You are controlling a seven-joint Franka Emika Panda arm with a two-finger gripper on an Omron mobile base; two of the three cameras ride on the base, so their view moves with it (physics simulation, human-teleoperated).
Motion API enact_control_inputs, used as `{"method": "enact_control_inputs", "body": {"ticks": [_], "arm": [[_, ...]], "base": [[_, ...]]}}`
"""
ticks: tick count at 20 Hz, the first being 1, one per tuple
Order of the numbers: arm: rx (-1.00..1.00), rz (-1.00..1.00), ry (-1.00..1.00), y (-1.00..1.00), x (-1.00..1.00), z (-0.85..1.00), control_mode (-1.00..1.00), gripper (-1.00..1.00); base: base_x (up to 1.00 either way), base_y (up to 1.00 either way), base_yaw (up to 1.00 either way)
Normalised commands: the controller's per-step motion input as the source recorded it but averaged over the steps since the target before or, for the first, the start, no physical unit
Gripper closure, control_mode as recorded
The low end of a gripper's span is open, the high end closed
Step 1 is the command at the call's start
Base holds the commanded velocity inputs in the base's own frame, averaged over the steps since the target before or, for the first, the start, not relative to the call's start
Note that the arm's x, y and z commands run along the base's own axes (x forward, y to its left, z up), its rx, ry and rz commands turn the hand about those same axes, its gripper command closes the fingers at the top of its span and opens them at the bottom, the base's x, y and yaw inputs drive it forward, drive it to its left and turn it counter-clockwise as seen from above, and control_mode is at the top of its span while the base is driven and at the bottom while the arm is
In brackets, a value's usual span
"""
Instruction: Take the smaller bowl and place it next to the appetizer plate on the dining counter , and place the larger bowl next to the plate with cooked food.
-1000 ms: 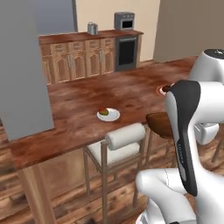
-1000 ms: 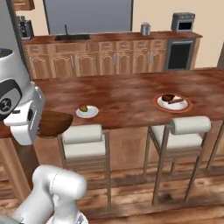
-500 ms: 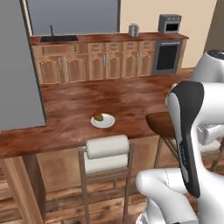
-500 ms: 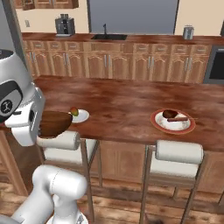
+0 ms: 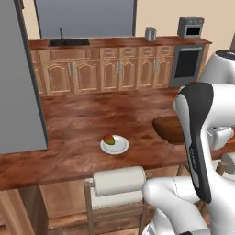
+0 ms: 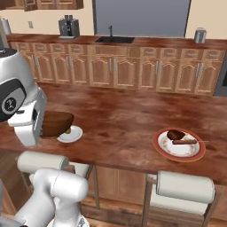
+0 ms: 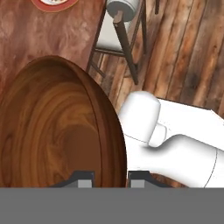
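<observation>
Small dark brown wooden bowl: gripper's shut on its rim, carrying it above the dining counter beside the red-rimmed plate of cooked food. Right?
Wrong plate. The gripper is shut on the small dark brown wooden bowl's rim above the reddish-brown dining counter, but beside the small white appetizer plate, as the right base view shows. The red-rimmed plate of cooked food sits far along the counter.
</observation>
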Motion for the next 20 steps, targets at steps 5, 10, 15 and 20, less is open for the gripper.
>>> {"method": "enact_control_inputs", "body": {"ticks": [5, 10, 15, 20], "arm": [[0.00, 0.00, 0.00, 0.00, 0.00, 0.00, 1.00, 1.00], [0.09, 0.31, -0.02, -0.31, 0.92, -0.29, -1.00, 1.00], [0.07, 0.46, -0.03, -0.05, 0.98, -0.55, -1.00, 1.00], [0.02, 0.51, -0.07, -0.04, 0.93, -0.57, -1.00, 1.00]], "base": [[0.89, -0.10, 0.21], [0.00, 0.00, 0.00], [0.00, 0.00, 0.00], [0.00, 0.00, 0.00]]}}
